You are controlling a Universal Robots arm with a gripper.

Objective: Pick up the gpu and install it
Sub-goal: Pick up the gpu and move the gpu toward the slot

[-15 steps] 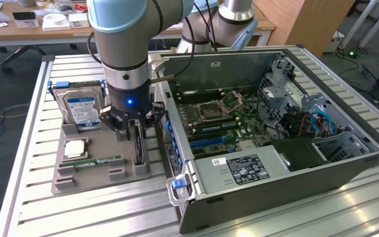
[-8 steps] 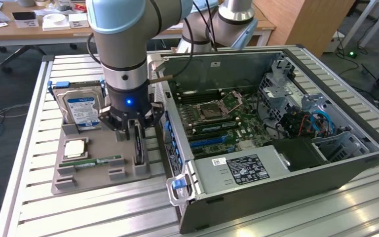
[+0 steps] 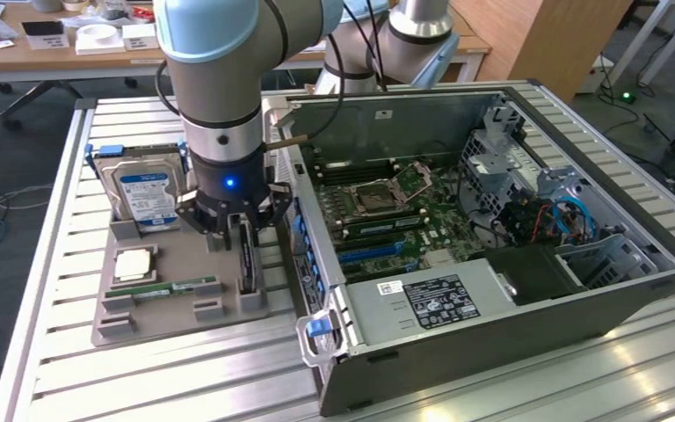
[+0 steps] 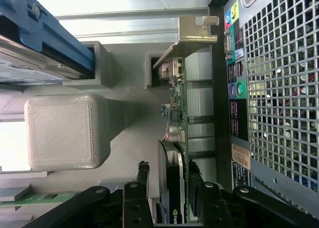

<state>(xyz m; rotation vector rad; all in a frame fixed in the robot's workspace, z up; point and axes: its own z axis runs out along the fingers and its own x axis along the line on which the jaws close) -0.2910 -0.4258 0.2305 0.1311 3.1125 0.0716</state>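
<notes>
The claw [image 3: 242,230] hangs low over the grey holder tray [image 3: 127,309] on the desk [image 3: 173,378], its fingers [image 4: 143,171] apart and straddling the gpu [image 4: 175,131]. The gpu stands on edge in the tray's slot on the exterior view's right, just beside the open computer case [image 3: 619,290]. The hard drive [image 3: 148,198] stands at the tray's far end, and the RAM stick [image 3: 173,287] lies nearer.

The graphics card [image 4: 172,183] is black with a green edge and a pale metal bracket. The hard drive [image 3: 148,195] is silver with a blue label, the memory stick [image 3: 179,287] green, their tray [image 3: 127,327] plain grey. The computer case [image 3: 490,338] is dark grey, its back panel [image 4: 284,88] a grid of small holes; the circuit board [image 3: 390,207] inside is green.
</notes>
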